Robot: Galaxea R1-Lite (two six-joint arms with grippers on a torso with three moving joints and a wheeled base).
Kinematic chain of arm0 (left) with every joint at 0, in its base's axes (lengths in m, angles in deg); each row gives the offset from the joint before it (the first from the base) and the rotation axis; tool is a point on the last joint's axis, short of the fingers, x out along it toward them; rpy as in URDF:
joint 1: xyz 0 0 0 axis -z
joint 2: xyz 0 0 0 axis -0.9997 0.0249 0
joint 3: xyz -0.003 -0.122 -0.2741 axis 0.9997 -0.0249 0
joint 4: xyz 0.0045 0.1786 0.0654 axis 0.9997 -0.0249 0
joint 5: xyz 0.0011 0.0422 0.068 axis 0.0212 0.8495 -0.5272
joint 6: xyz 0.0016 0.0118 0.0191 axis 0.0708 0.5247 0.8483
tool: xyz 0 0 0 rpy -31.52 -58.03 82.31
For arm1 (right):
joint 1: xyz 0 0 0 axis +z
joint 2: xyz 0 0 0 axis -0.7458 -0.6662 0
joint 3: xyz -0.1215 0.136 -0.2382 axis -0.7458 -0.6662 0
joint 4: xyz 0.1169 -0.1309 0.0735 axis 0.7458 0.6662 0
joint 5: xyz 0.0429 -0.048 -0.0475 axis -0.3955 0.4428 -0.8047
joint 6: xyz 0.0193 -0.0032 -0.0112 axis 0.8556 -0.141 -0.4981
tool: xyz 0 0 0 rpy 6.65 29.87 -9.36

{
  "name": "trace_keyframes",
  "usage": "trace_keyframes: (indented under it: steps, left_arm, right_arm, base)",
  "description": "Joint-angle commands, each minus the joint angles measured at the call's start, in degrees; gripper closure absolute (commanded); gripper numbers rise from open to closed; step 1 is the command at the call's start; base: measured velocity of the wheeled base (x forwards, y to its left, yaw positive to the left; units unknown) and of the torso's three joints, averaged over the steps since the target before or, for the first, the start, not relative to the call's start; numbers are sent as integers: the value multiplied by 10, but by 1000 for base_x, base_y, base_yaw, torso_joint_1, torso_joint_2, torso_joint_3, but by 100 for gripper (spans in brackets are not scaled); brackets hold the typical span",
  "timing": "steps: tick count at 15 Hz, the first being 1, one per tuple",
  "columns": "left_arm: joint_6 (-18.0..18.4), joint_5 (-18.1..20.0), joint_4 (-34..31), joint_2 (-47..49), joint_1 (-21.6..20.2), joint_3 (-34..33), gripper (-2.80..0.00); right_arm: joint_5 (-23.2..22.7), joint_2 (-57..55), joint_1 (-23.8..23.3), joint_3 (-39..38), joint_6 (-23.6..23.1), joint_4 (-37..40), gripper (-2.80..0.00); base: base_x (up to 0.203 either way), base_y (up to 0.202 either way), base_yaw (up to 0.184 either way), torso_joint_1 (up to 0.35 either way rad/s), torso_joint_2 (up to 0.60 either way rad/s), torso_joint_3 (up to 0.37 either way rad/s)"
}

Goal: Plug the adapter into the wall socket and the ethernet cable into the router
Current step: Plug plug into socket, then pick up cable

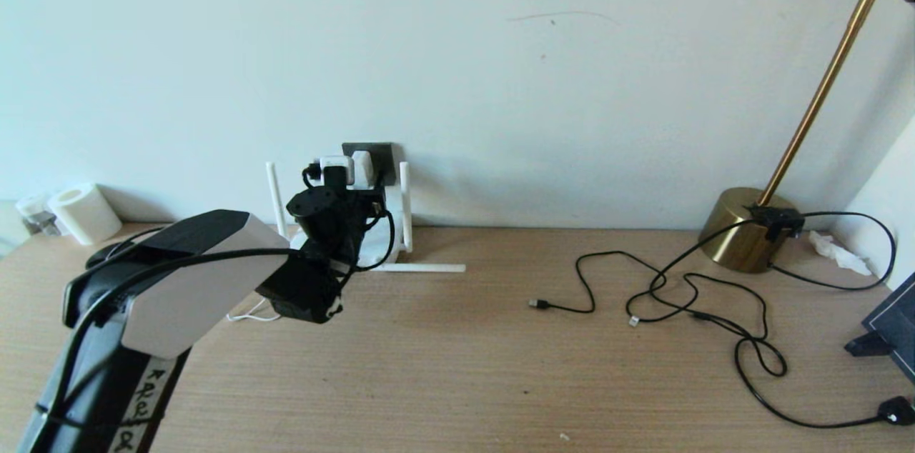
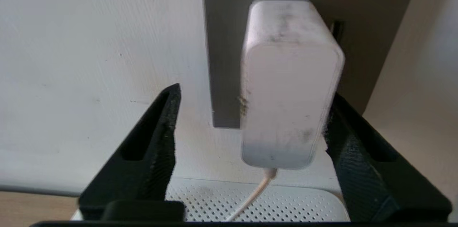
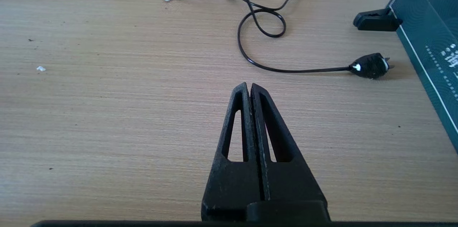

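The white adapter (image 2: 290, 87) sits with its back against the dark grey wall socket (image 2: 222, 40), its thin white cord hanging down over the router (image 2: 272, 202). My left gripper (image 2: 254, 93) is open around the adapter. One finger (image 2: 354, 148) touches its side and the other stands well apart. In the head view the left gripper (image 1: 354, 178) is up at the socket (image 1: 379, 153), above the router with its white antennas (image 1: 405, 206). A black cord's pale tag lies on the table at right. My right gripper (image 3: 249, 85) is shut and empty, low over the table.
A brass lamp (image 1: 747, 228) stands at the back right. A thin cord with a USB end (image 1: 537, 304) and a black plug (image 1: 897, 410) lie among looped black cords. A dark box (image 1: 893, 324) sits at the right edge and a white roll (image 1: 84, 213) at far left.
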Motion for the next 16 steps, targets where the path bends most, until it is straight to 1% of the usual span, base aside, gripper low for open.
trace_keyframes:
  steps: [1, 3, 6, 9, 13, 15, 16]
  left_arm:
    - [0, 0, 7, -6, 0, -2, -280]
    - [0, 0, 9, -14, 1, -14, -280]
    - [0, 1, 36, -56, 12, -86, -280]
    - [0, 5, 60, -139, 23, -201, -280]
    - [2, 16, 72, -288, 23, -366, -280]
    - [12, 43, 68, -381, 21, -443, -280]
    - [23, 63, 60, -432, 20, -483, -280]
  right_arm:
    - [0, 0, 0, 0, 0, 1, 0]
    - [0, 0, 0, 0, 0, 1, 0]
    - [0, 0, 0, 0, 0, 1, 0]
    - [0, 0, 0, 0, 0, 1, 0]
    - [0, 0, 0, 0, 0, 1, 0]
    - [0, 0, 0, 0, 0, 1, 0]
    - [0, 0, 0, 0, 0, 1, 0]
  base:
    - [0, 0, 0, 0, 0, 0]
    - [0, 0, 0, 0, 0, 0]
    - [0, 0, 0, 0, 0, 0]
    - [0, 0, 0, 0, 0, 0]
    - [0, 0, 0, 0, 0, 0]
    - [0, 0, 0, 0, 0, 0]
    - [0, 0, 0, 0, 0, 0]
